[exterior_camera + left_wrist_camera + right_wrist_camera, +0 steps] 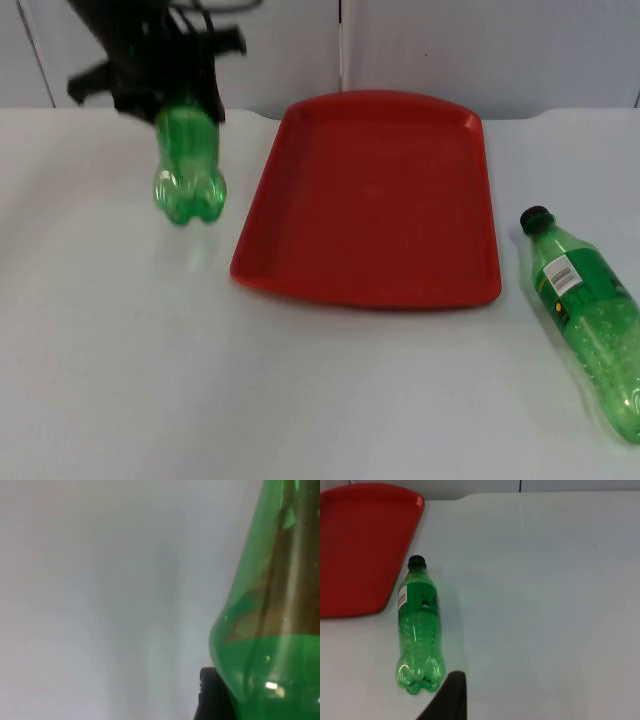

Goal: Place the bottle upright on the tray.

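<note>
Two green bottles in play: one bottle (188, 165) hangs base-down above the table, left of the red tray (372, 200), gripped at the neck by the left gripper (165, 95). Nothing is on the tray yet. The second bottle (590, 310) lies right of it, the right gripper (451, 695) waiting near its base, fingers open.

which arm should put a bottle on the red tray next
Left. The left gripper already holds a green bottle lifted beside the red tray. The second bottle lies flat on the table, ungrasped.
</note>
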You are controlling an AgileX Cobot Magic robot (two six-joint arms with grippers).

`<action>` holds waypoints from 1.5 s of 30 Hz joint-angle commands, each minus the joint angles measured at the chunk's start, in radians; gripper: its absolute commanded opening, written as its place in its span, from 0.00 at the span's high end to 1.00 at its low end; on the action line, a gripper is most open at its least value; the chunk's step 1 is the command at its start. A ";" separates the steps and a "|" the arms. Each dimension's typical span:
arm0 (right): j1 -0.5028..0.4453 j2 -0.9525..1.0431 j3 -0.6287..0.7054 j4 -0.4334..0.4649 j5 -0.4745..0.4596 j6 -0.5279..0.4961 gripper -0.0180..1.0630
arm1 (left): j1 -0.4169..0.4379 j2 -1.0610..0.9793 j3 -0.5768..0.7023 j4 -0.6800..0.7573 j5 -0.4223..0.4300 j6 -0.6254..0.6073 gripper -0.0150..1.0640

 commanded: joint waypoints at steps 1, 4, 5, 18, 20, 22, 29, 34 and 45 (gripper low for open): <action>-0.006 -0.004 0.001 0.003 -0.007 -0.004 0.01 | -0.004 -0.070 -0.006 -0.014 -0.012 0.002 0.99; -0.006 -0.004 0.001 0.003 -0.007 -0.004 0.01 | -0.009 -0.123 -0.006 -0.005 -0.041 0.002 0.99; -0.006 -0.004 0.001 0.003 -0.007 -0.004 0.01 | -0.014 -0.150 -0.006 -0.003 -0.065 0.002 0.99; -0.006 -0.004 0.001 0.003 -0.007 -0.004 0.01 | -0.134 -0.289 -0.004 0.103 -0.312 0.002 0.99; -0.006 -0.004 0.001 0.003 -0.007 -0.004 0.01 | -0.158 -0.289 -0.004 0.114 -0.343 0.002 0.99; -0.006 -0.004 0.001 0.003 -0.007 -0.004 0.01 | -0.167 -0.289 -0.004 0.119 -0.362 0.002 0.99; -0.006 -0.004 0.001 0.003 -0.007 -0.004 0.01 | -0.229 -0.289 -0.004 0.122 -0.491 0.002 0.99; -0.006 -0.004 0.001 0.003 -0.007 -0.004 0.01 | -0.264 -0.287 -0.002 0.143 -0.566 -0.013 0.99; -0.006 -0.004 0.001 0.003 -0.007 -0.004 0.01 | -0.311 -0.302 -0.002 0.445 -0.598 -0.264 0.99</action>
